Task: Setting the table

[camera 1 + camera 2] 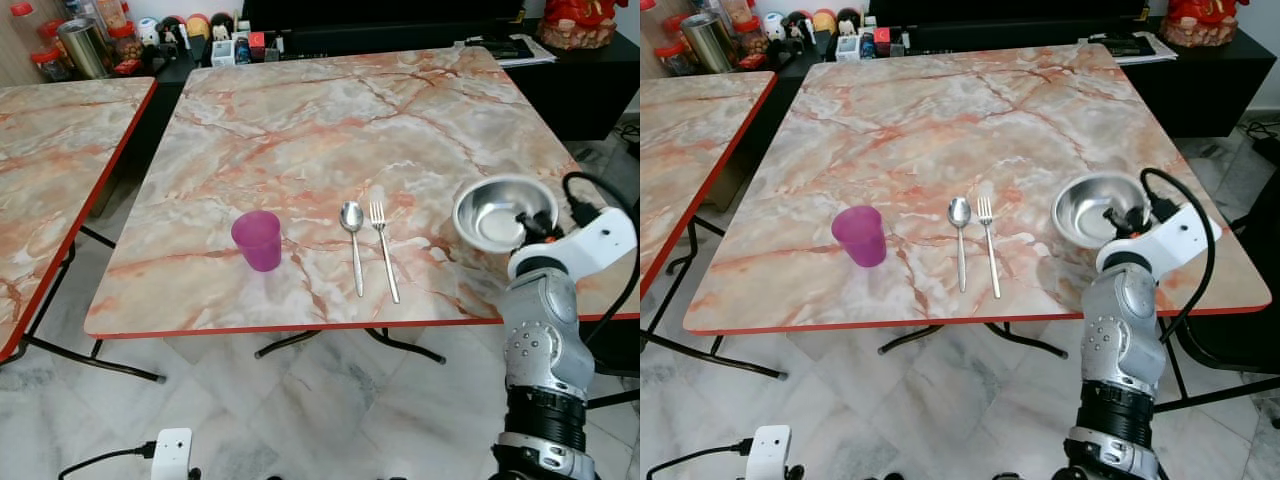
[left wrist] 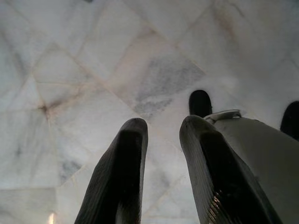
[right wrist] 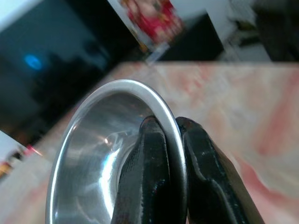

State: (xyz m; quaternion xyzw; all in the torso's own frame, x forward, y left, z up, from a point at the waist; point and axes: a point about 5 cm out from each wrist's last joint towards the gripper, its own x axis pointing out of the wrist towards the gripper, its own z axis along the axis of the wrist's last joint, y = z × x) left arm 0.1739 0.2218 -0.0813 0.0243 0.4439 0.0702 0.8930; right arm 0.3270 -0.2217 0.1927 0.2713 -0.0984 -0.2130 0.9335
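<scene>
left eye view: a marble table (image 1: 300,130) carries the setting; read across from the robot's left.
left gripper (image 2: 161,154): hangs idle over the tiled floor (image 2: 93,70), its two black fingers apart with nothing between them, well away from the table.
purple cup (image 1: 258,240): upright near the front edge, leftmost of the setting.
spoon (image 1: 353,240): just right of the cup, long axis running from the front edge toward the far edge, bowl at the far end.
fork (image 1: 383,248): just beside the spoon and parallel to it, tines at the far end; the two look apart, not touching.
steel bowl (image 1: 503,212): right of the fork, over the table's right front part, empty; it is held above the table, not resting on it.
right gripper (image 3: 170,154): clamped on the bowl's rim, one finger inside and one outside, at the side of the bowl nearest the robot.
key relation: the free spot in the setting lies to the left of the held bowl, toward the fork, so the right arm is the nearer one and the carry would likely run leftward.
risk, as a judgement: a thin rim pinch may let the bowl tip.
</scene>
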